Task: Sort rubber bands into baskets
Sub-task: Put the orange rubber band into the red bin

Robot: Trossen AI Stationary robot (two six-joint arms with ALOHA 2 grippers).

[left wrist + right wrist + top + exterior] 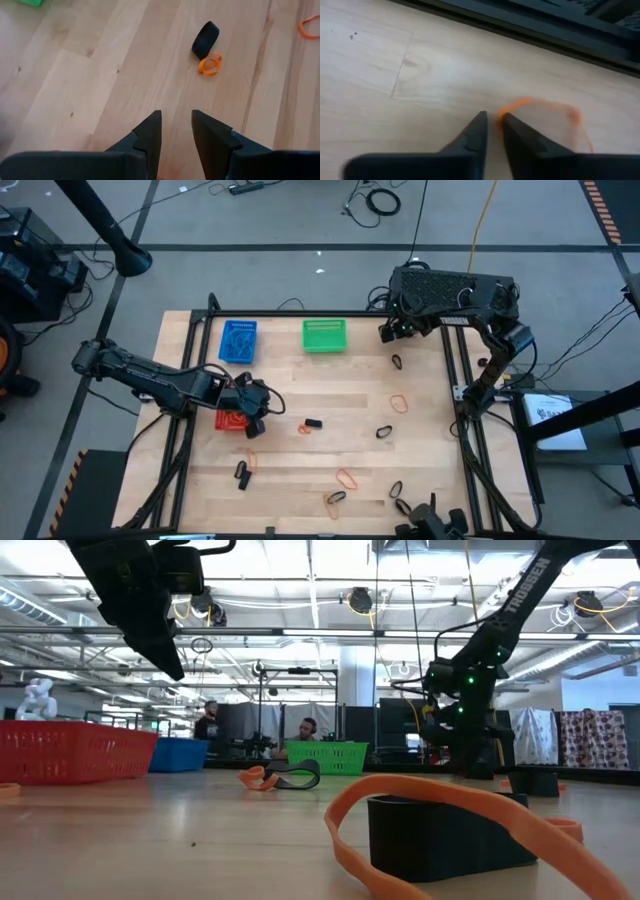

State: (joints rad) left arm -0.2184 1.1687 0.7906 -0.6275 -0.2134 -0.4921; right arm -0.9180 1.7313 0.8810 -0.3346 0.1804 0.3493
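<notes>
Orange rubber band [540,107] being pinched by right gripper [491,120], fingers nearly closed. Next: lifted, carried to basket [324,335].

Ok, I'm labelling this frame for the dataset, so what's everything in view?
Table: one, light wood, under both arms.
Blue basket: one, far side, left.
Green basket: one, far side, middle.
Red basket: one, left side, partly under the left gripper.
Rubber bands: roughly fourteen loose, orange and black, scattered over the middle and near side.
People: two, in the room behind.
Left gripper: open, empty, above the red basket.
Right gripper: right of the green basket, tips at an orange band.
</notes>
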